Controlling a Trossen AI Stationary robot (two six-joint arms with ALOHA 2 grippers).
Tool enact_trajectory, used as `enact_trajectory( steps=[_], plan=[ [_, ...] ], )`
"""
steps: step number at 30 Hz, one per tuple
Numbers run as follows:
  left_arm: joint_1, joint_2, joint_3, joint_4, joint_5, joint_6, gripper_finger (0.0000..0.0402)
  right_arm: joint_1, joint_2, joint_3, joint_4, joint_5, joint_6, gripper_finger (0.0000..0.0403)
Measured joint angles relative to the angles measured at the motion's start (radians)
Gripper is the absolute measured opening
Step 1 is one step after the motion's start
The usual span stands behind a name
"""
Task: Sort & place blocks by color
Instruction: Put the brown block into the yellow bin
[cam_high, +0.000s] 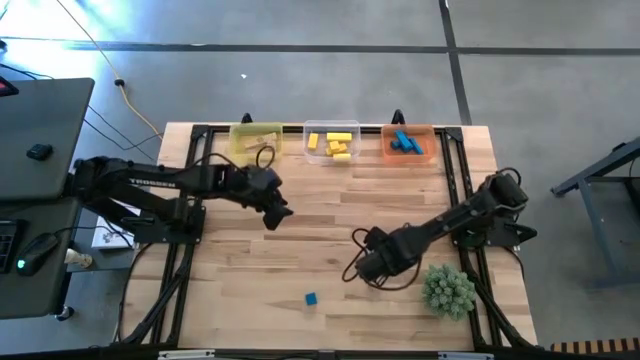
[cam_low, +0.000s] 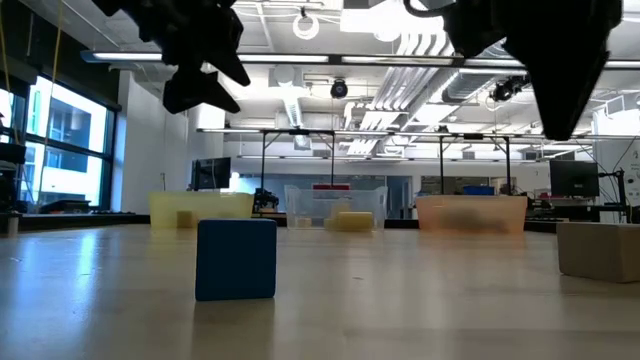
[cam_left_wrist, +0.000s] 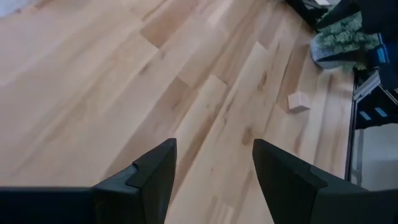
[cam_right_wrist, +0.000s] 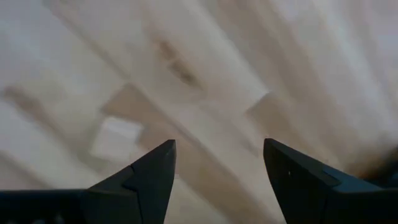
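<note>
Right end effector (cam_high: 366, 268) is part open, holding nothing, low over the worktop (cam_high: 330, 210) just beside the green spiky ball (cam_high: 448, 288). Its wrist view shows a tan block (cam_right_wrist: 115, 138) lying flat ahead of the fingers, blurred, so long axis can't be read. Left end effector (cam_high: 277, 212) is also open and empty, raised over the worktop's left-centre. One blue cube (cam_high: 311, 298) sits alone near the front edge. Remaining blocks are in the far tubs: yellow ones (cam_high: 333, 142) in the clear tub, blue ones (cam_high: 404, 143) in the orange tub; contents of the yellow tub (cam_high: 256, 140) hard to make out.
</note>
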Motion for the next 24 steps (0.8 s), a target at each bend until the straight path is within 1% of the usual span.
enact_trajectory(
  steps=[4,9,20,24],
  plan=[
    [-0.075,0.000,0.000,0.000,-0.049,-0.057,0.0202,0.033,0.000,0.000,0.078,-0.041,0.092,0.0231],
    [-0.155,0.000,0.000,0.000,-0.094,-0.127,0.0202,0.071,0.000,0.000,0.166,-0.017,0.173,0.0231],
    [-0.278,0.000,0.000,0.002,-0.176,-0.225,0.0202,0.131,0.011,0.000,0.176,-0.003,0.364,0.0231],
    [-0.306,0.000,0.000,0.004,-0.198,-0.236,0.0202,0.150,0.042,0.000,0.207,0.004,0.387,0.0231]
  ],
)
